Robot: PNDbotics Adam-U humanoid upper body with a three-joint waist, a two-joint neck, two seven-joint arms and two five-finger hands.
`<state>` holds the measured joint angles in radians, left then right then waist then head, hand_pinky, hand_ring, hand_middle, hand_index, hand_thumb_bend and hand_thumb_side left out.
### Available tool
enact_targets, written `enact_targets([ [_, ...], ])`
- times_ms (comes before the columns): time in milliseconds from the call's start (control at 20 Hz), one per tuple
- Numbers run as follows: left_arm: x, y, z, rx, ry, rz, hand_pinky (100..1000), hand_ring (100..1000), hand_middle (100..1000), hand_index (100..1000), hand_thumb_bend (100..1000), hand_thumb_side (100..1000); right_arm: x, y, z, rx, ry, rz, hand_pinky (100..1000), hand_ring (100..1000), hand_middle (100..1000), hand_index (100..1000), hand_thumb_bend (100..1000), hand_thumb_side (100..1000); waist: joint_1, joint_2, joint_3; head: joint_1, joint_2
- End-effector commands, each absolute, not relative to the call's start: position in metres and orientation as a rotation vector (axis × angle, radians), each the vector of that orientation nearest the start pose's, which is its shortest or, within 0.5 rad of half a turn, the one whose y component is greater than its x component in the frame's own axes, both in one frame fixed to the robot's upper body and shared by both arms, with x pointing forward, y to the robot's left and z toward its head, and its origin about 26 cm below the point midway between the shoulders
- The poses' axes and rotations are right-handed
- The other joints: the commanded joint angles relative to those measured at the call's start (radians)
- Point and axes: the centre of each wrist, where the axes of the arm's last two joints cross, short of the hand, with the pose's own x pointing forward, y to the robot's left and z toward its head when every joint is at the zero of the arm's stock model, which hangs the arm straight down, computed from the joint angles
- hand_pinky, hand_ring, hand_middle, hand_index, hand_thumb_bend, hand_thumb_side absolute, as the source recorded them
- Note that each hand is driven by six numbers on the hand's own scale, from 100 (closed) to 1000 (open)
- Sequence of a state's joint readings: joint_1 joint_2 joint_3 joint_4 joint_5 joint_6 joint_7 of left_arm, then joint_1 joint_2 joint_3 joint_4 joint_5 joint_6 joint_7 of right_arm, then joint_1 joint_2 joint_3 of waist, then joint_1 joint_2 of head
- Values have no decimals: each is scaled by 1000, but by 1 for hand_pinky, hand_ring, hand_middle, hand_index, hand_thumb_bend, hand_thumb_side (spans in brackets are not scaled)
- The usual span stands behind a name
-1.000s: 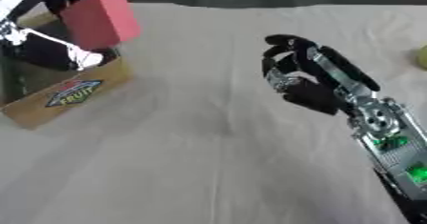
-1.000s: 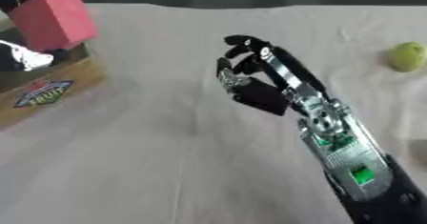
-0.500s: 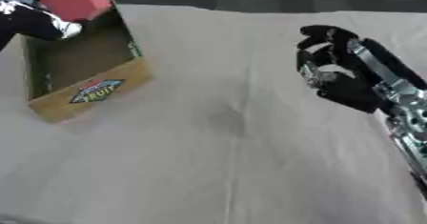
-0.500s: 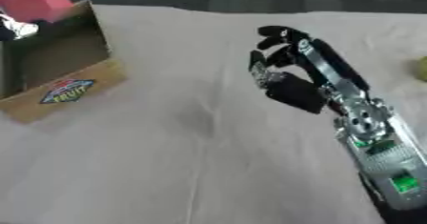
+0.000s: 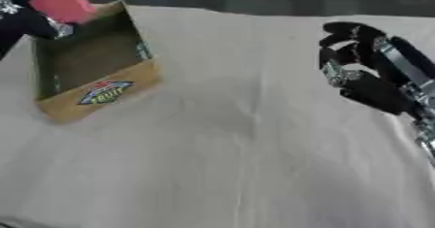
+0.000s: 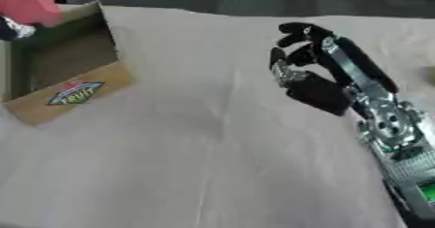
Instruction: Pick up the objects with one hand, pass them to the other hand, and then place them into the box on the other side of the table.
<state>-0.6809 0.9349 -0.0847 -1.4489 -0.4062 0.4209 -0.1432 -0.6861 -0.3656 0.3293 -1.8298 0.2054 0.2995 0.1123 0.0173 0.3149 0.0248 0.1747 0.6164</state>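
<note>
The left hand (image 5: 25,16) clamps a pink block (image 5: 61,1) over the cardboard "FRUIT" box (image 5: 93,72); the right hand's (image 6: 319,79) fingers are loosely apart.

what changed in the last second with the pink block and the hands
The whole view shifted, so the camera moved. The left hand still holds the pink block above the far end of the box, not yet released. The right hand stays empty, fingers relaxed.

A table (image 5: 255,164) under a creased pale cloth (image 6: 212,173) bears an open cardboard box (image 5: 93,93) at left.
</note>
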Motion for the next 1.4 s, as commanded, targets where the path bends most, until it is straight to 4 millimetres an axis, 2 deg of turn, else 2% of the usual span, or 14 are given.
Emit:
enact_targets([
  [50, 381, 400, 308, 1234, -1419, -714, 534, 433, 314, 385, 523, 100, 333, -159, 262, -246, -2113, 917, 762, 686, 747, 893, 100, 528, 1, -30, -3, 10, -13],
  [200, 391, 405, 300, 1236, -1378, -727, 558, 460, 342, 418, 541, 100, 333, -160, 263, -248, -2117, 911, 761, 681, 747, 894, 100, 529, 1, -28, -8, 15, -14],
  [250, 394, 406, 298, 1239, -1363, -726, 573, 474, 358, 438, 586, 100, 333, -160, 263, -248, -2118, 909, 761, 679, 747, 894, 100, 530, 1, -28, -8, 16, -14],
  [400, 403, 409, 289, 1237, -1310, -744, 638, 543, 447, 528, 668, 100, 332, -160, 263, -246, -2122, 905, 761, 675, 747, 894, 100, 531, 2, -26, -9, 19, -12],
  [450, 406, 410, 287, 1239, -1295, -753, 679, 590, 497, 592, 703, 102, 332, -160, 263, -246, -2122, 904, 761, 673, 747, 894, 100, 533, 2, -25, -9, 19, -12],
  [550, 409, 411, 285, 1247, -1269, -767, 718, 653, 569, 665, 761, 169, 332, -160, 263, -246, -2123, 904, 761, 672, 746, 894, 100, 533, 3, -24, -10, 17, -11],
  [600, 410, 412, 283, 1250, -1258, -773, 755, 723, 645, 735, 806, 225, 332, -160, 264, -246, -2123, 903, 760, 672, 746, 894, 100, 534, 3, -23, -10, 16, -10],
  [700, 411, 414, 282, 1259, -1237, -784, 799, 794, 739, 802, 859, 260, 332, -160, 264, -245, -2124, 902, 760, 671, 746, 894, 100, 533, 3, -22, -10, 13, -9],
  [800, 412, 415, 281, 1276, -1220, -786, 812, 813, 762, 834, 884, 259, 332, -160, 264, -243, -2125, 900, 760, 670, 746, 893, 100, 534, 4, -21, -10, 9, -7],
  [1200, 412, 413, 284, 1296, -1232, -765, 813, 819, 776, 861, 912, 297, 333, -161, 263, -248, -2124, 895, 760, 669, 740, 893, 100, 529, 3, -26, -9, -24, 7],
  [1350, 410, 412, 286, 1294, -1255, -757, 801, 806, 759, 846, 898, 312, 333, -161, 264, -249, -2123, 894, 760, 669, 736, 893, 100, 527, 2, -29, -9, -28, 10],
  [1400, 410, 411, 288, 1293, -1268, -749, 790, 789, 740, 824, 867, 317, 333, -162, 264, -250, -2123, 893, 760, 668, 735, 892, 100, 527, 2, -30, -9, -32, 11],
])
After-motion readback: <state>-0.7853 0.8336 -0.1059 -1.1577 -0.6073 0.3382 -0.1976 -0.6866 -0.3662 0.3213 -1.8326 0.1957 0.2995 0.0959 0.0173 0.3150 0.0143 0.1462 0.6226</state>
